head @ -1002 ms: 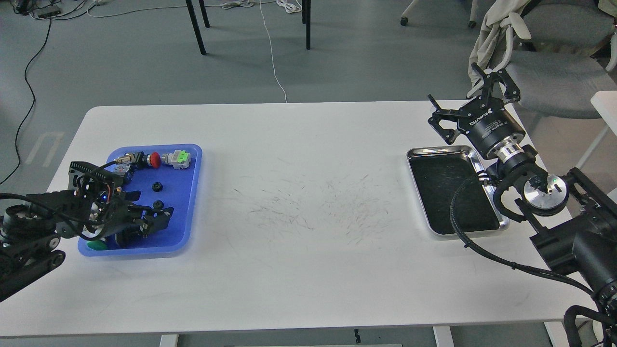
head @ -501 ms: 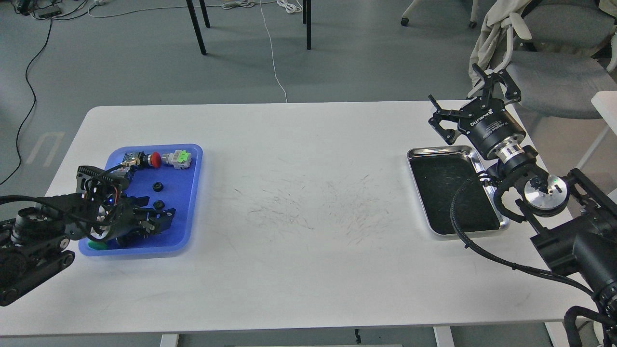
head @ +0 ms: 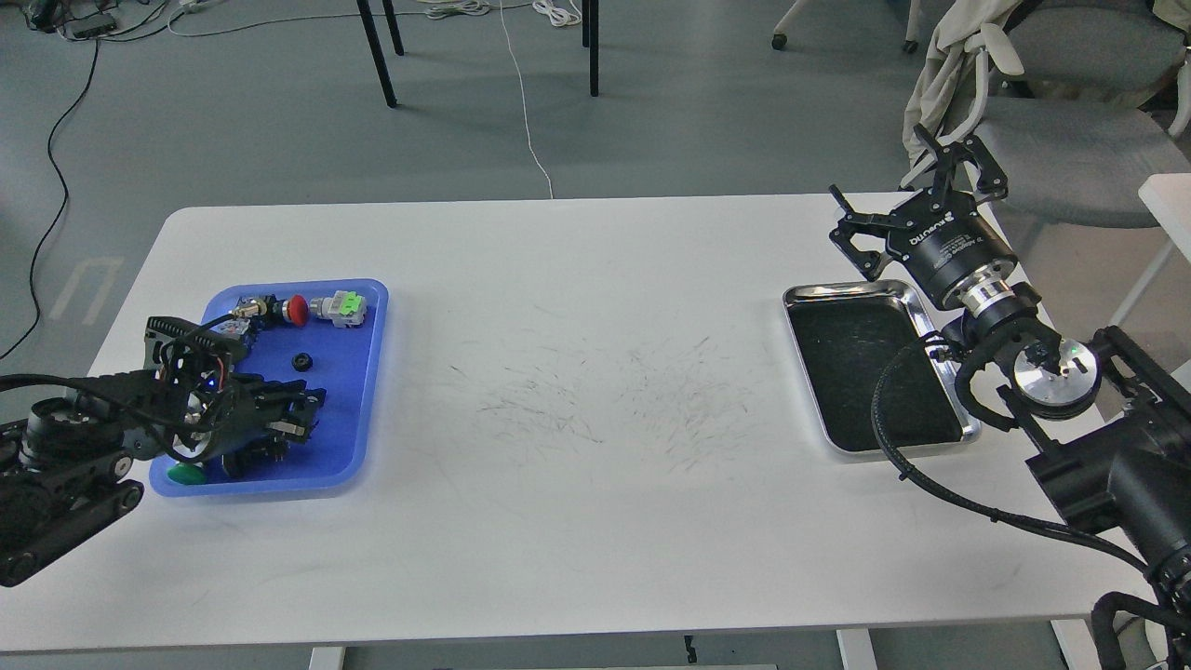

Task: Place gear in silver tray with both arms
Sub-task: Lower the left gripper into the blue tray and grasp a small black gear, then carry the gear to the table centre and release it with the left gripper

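The silver tray point(head: 842, 291) lies empty at the right of the white table. My right gripper point(head: 907, 189) hangs open above the tray's far right corner, holding nothing. My left gripper point(head: 302, 411) is down in the blue plastic tray point(head: 346, 395) at the left, its dark fingers drawn together where a small black gear stood; that gear is now hidden between them. A second small black gear point(head: 301, 360) lies loose in the blue tray just beyond the gripper.
The blue tray also holds a red push button point(head: 297, 309), a grey part with a green top point(head: 341, 307) and a green cap point(head: 187, 474). The table's middle point(head: 595, 400) shows only scratch marks. A chair point(head: 1070, 140) stands behind the right arm.
My left gripper's fingers have closed in over the nearer gear, which showed between them before and is now covered. The right arm has not moved.
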### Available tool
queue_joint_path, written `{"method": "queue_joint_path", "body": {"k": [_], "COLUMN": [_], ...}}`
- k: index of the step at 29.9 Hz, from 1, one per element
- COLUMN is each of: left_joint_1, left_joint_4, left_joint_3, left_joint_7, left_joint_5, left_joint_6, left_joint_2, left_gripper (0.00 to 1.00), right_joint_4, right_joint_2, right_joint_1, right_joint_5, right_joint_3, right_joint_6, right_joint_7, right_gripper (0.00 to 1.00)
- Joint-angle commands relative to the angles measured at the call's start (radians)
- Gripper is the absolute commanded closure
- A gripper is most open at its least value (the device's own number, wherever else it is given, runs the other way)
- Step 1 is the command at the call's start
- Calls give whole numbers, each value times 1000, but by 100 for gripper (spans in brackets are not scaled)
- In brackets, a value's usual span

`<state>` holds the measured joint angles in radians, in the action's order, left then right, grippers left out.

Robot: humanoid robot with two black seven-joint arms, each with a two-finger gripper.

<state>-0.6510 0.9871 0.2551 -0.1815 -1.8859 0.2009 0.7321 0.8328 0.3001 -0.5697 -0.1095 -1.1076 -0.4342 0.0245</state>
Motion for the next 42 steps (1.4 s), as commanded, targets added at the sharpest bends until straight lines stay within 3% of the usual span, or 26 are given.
{"method": "queue_joint_path", "body": {"k": [1,6,11,15,18,24,32,42], "left_joint_1": [-15,-85,-206,-324,-383,-423,-406,-392], "left_joint_4": [10,97,269,364,369,260,39,-50], "left_joint_3": [3,3,6,18,16,9,0,-194], "left_joint_7": [-3,2,19,85,152,235,260,266], "left_joint_5": [4,4,5,50,96,93,61,65], "left_joint_6": [6,78,150,261,272,272,236,115], "left_joint_2": [6,52,104,75,-64,-382,-729,-732], "left_gripper": [91,91,91,91,91,91,91,91], "right_joint_4": [2,2,2,2,-1,-5,-11,-26], "right_joint_2": [2,2,10,19,25,37,37,37], "right_joint_1": [-1,-1,-1,1,4,7,8,44], "right_joint_5": [-1,-1,1,1,-1,-1,-1,-1], "right_joint_3": [0,0,0,0,-1,-11,-31,-32], "right_joint_6": [-3,-6,-6,-9,-9,-11,-11,-15], "right_joint_7": [0,0,0,2,2,-1,0,0], "right_gripper": [1,1,1,1,1,1,1,1]}}
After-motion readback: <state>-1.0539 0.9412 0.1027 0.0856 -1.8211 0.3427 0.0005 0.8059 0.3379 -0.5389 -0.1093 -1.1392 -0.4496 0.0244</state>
